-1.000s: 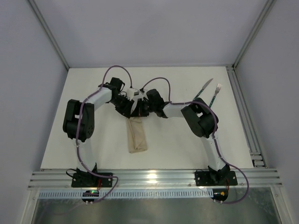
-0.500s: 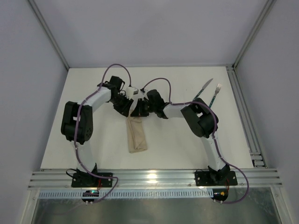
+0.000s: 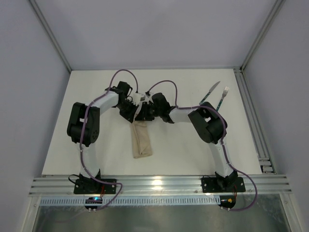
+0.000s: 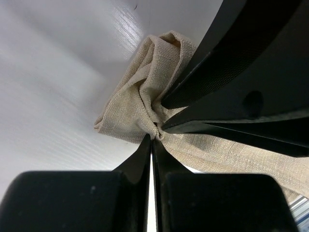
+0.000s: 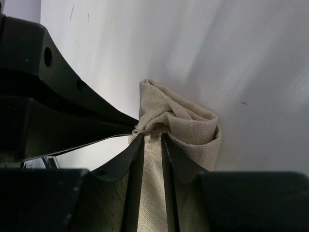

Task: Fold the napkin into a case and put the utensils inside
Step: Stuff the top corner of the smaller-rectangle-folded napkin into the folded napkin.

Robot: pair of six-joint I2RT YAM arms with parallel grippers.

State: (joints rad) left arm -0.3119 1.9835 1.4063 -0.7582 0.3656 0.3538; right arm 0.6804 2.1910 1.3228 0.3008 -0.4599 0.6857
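The beige napkin (image 3: 142,142), folded into a narrow oblong case, lies lengthwise mid-table. Its far end is bunched up (image 4: 140,101), and both grippers meet there. My left gripper (image 4: 152,139) is shut, its tips pinching a small tuck of the cloth edge. My right gripper (image 5: 152,136) faces it from the other side. Its jaws stand a narrow gap apart astride the bunched cloth (image 5: 193,128). From above, the left gripper (image 3: 133,110) and right gripper (image 3: 145,111) almost touch. The utensils, a knife (image 3: 209,93) and a fork (image 3: 222,96), lie side by side at the far right.
The white table (image 3: 105,146) is edged by an aluminium rail on the right (image 3: 251,116) and along the front (image 3: 159,183). Grey walls close in the back and sides. The right arm's elbow (image 3: 208,124) sits just in front of the utensils.
My left gripper has shut on the bunched far end of the napkin. The right gripper's jaws have parted a little. The napkin's body has not moved.
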